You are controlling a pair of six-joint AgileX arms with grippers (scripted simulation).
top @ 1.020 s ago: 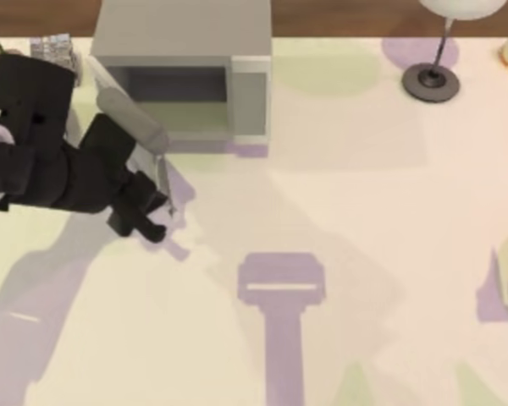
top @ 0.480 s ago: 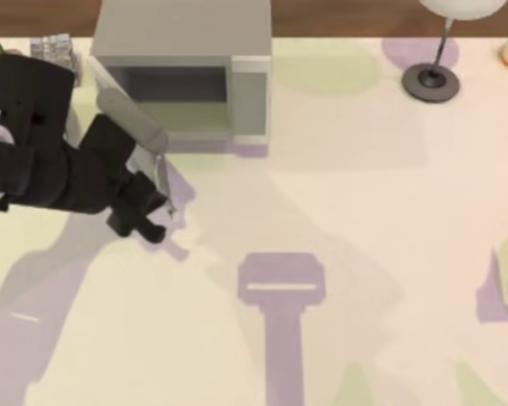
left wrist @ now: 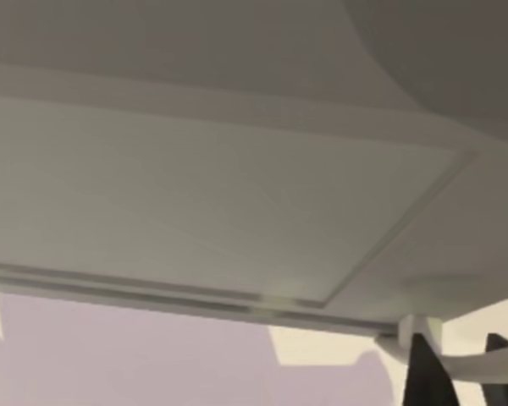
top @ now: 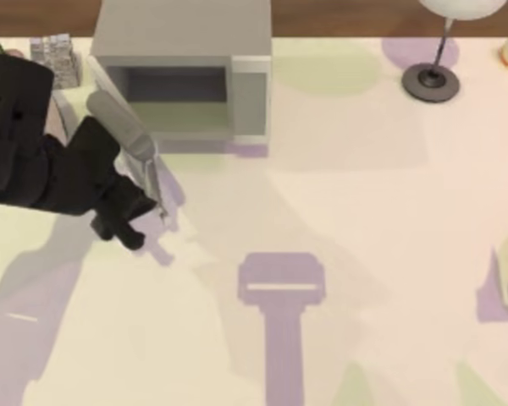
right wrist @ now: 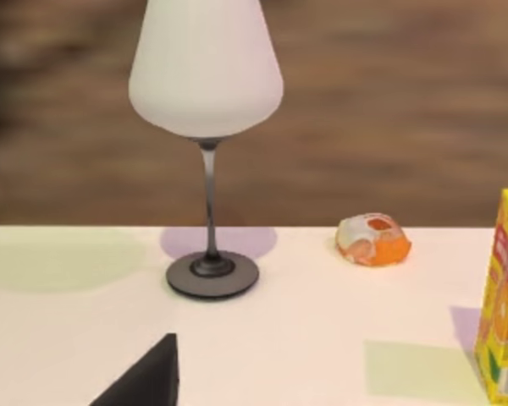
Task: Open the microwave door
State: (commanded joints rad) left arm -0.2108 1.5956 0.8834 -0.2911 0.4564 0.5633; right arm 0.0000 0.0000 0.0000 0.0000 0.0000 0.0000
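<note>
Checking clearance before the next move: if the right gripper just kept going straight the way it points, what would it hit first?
Probably the table lamp: its dark base stands on the table almost dead ahead in the right wrist view, though depth is unclear.

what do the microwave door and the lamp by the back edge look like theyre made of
The microwave door, swung open at the left pincer, looks like matte silver-grey metal or plastic framing a translucent grey pane, glass or plastic. The lamp has a smooth, matte white shade, possibly frosted glass or plastic, on a thin shiny stem and dark disc base, likely metal.
</note>
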